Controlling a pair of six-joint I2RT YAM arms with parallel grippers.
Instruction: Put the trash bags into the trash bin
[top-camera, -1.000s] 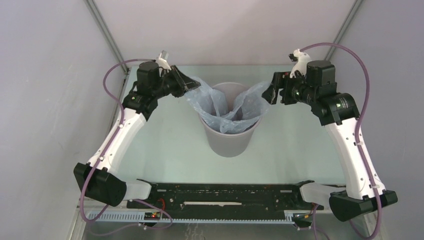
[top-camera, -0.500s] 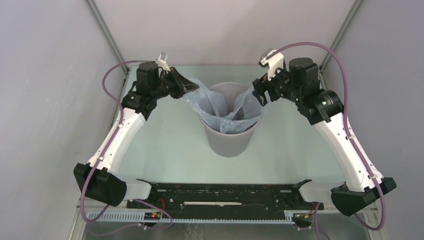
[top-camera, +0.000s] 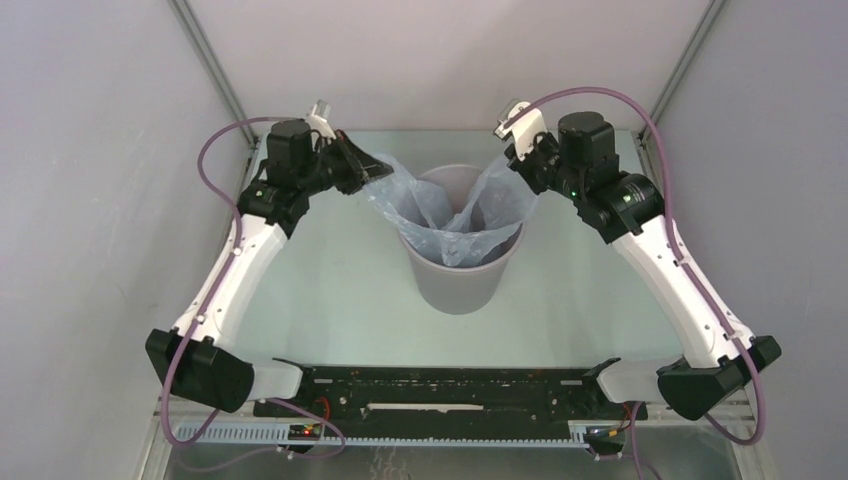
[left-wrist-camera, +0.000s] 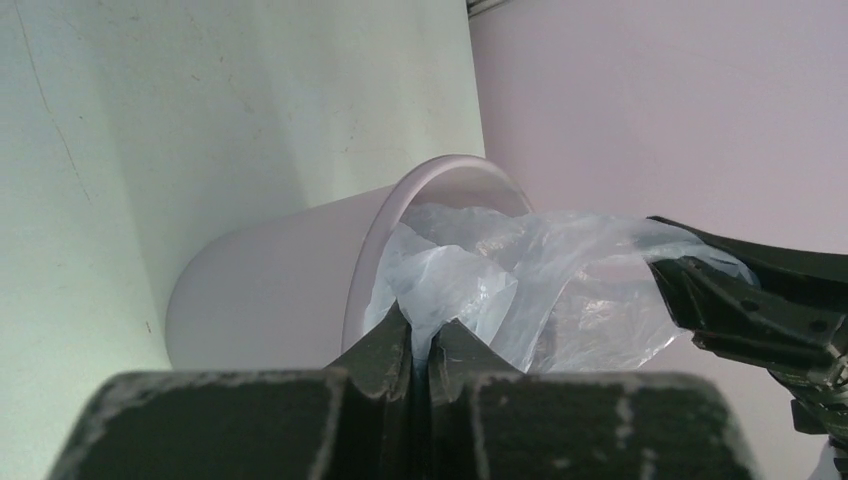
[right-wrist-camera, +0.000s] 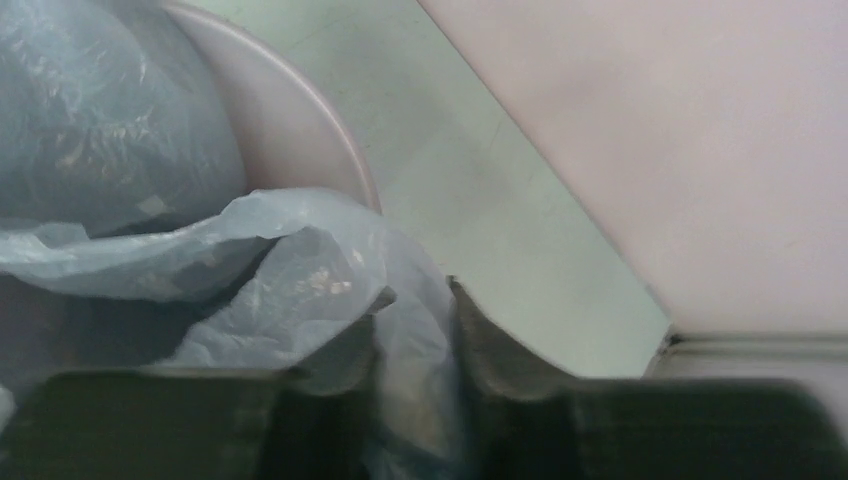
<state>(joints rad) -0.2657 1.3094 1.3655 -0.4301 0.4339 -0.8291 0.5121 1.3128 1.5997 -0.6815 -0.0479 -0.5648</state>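
The grey trash bin (top-camera: 460, 285) stands upright mid-table with the pale blue trash bag (top-camera: 455, 235) sagging inside it. Two corners of the bag rise above the rim. My left gripper (top-camera: 385, 172) is shut on the left corner; in the left wrist view the film (left-wrist-camera: 560, 270) is pinched between its tips (left-wrist-camera: 421, 335), just outside the bin's wall (left-wrist-camera: 270, 290). My right gripper (top-camera: 522, 172) sits at the right corner. In the blurred right wrist view its jaws (right-wrist-camera: 420, 300) stand close together with bag film (right-wrist-camera: 250, 260) between them, beside the bin's rim (right-wrist-camera: 300, 130).
The pale green tabletop (top-camera: 330, 280) is ringed by grey enclosure walls with metal corner posts (top-camera: 215, 70). A black rail (top-camera: 450, 390) with both arm bases runs along the near edge. Purple cables loop over each arm.
My right arm swung left and inward to the bag's right corner and its jaws closed from wide open onto the film. The left gripper tightened a little and stayed put.
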